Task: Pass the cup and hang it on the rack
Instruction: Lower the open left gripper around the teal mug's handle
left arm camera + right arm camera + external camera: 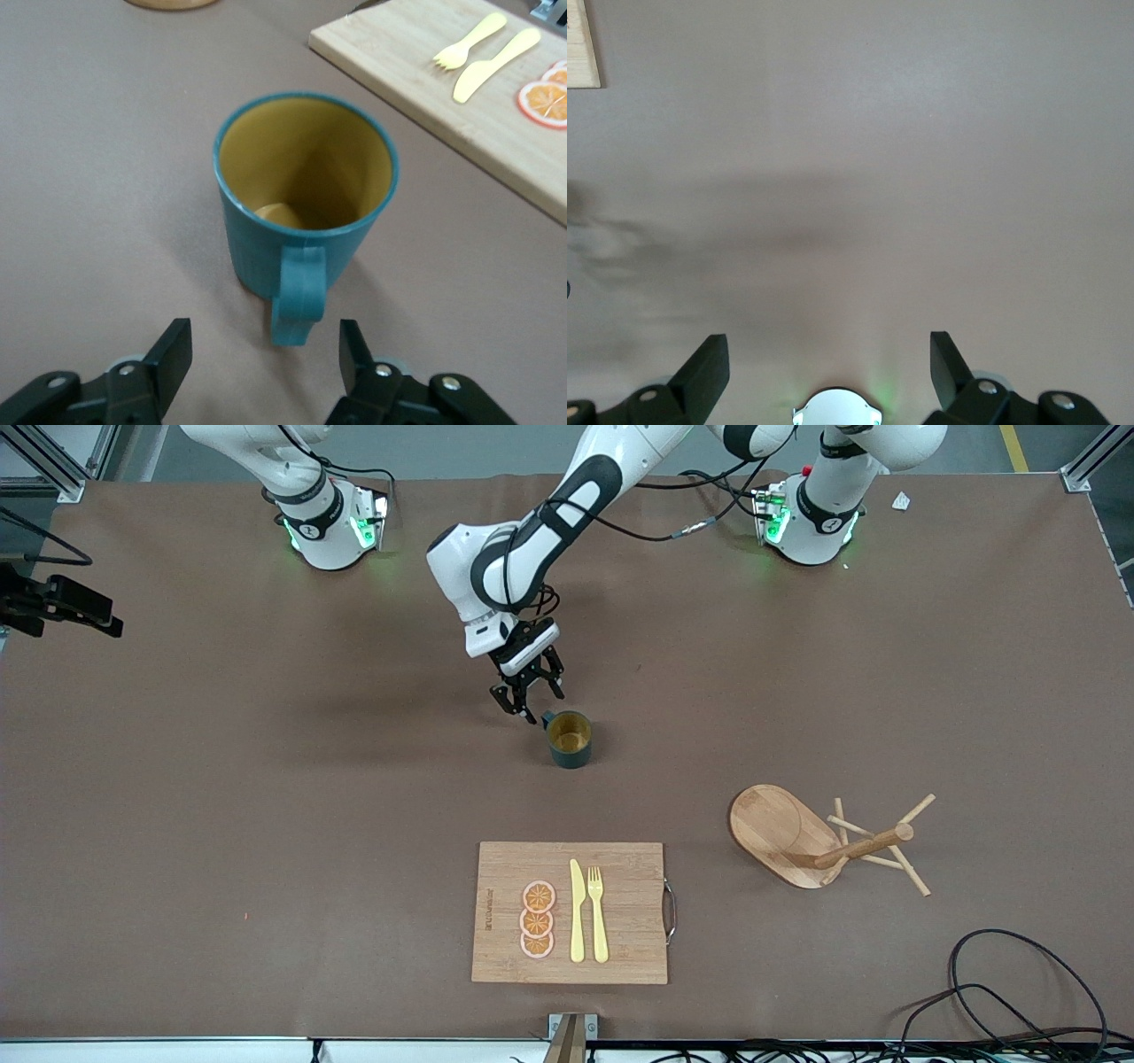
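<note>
The teal-green cup (569,738) stands upright on the table's middle, its ochre inside showing, its handle (297,301) turned toward my left gripper. My left gripper (529,700) is open and low beside the cup. In the left wrist view (266,354) the handle's end sits between the two fingertips, touching neither. The wooden rack (824,837) lies tipped on its side toward the left arm's end, nearer the front camera than the cup. My right gripper (830,354) is open and empty, held high over bare table, at the front view's left edge.
A bamboo cutting board (571,912) with a yellow knife, a fork and orange slices lies nearer the front camera than the cup; it also shows in the left wrist view (443,80). Black cables (1019,992) lie at the table's front corner by the left arm's end.
</note>
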{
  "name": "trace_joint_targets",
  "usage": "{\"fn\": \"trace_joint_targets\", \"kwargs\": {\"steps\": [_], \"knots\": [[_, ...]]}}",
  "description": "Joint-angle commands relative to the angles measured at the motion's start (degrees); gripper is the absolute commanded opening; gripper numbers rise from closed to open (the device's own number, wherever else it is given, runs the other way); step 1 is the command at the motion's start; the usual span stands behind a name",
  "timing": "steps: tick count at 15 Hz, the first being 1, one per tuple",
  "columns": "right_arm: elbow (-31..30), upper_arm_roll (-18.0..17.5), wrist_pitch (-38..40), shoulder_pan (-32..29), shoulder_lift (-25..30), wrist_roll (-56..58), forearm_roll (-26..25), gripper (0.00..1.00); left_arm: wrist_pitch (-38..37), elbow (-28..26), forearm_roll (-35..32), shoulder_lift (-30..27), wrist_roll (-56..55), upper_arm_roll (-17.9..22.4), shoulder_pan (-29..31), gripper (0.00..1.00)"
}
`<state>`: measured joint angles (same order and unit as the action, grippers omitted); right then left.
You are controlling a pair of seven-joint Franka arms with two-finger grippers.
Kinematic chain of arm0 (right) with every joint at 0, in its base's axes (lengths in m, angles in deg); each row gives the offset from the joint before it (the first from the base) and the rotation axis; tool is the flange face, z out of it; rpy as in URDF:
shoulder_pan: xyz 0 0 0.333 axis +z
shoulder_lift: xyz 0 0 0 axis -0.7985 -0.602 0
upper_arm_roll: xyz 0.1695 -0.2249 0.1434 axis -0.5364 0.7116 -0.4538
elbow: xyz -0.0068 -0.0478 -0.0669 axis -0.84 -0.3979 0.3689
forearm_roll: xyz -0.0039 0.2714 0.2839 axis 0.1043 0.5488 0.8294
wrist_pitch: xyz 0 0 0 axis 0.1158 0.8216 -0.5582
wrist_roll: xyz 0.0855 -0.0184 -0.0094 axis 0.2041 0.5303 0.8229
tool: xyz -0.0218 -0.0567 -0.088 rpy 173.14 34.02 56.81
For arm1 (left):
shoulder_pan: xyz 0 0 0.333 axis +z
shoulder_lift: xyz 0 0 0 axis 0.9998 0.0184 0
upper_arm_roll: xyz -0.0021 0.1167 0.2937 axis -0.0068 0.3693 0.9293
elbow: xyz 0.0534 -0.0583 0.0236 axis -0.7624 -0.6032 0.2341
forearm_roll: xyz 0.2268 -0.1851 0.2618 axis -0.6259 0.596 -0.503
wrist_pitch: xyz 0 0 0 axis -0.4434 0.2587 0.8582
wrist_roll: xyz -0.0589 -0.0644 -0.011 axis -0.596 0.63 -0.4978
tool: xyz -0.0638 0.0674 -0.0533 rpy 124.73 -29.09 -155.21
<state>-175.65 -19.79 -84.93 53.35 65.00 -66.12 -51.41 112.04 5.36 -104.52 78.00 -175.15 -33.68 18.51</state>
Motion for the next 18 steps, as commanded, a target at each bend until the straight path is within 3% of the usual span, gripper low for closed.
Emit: {"fn": "trace_joint_targets", "kwargs": {"steps": [1,12,18], "knots": [[-2.74,-0.27,-1.06,-0.45,3.55,-0.69,0.21,1.0,0.79,1.66,-1.29,1.68,-0.66,0.85,-0.49,0.71],[-2.74,-0.53,-0.45,-1.07,5.49,-0.43,0.3,1.0,1.06,1.57,-1.29,1.77,-0.22,1.54,-0.14,0.56],[-2.83,-0.18,0.08,-1.95,5.31,0.71,1.09,1.0,2.29,1.49,-1.29,1.77,0.66,1.72,-0.05,0.41]]}}
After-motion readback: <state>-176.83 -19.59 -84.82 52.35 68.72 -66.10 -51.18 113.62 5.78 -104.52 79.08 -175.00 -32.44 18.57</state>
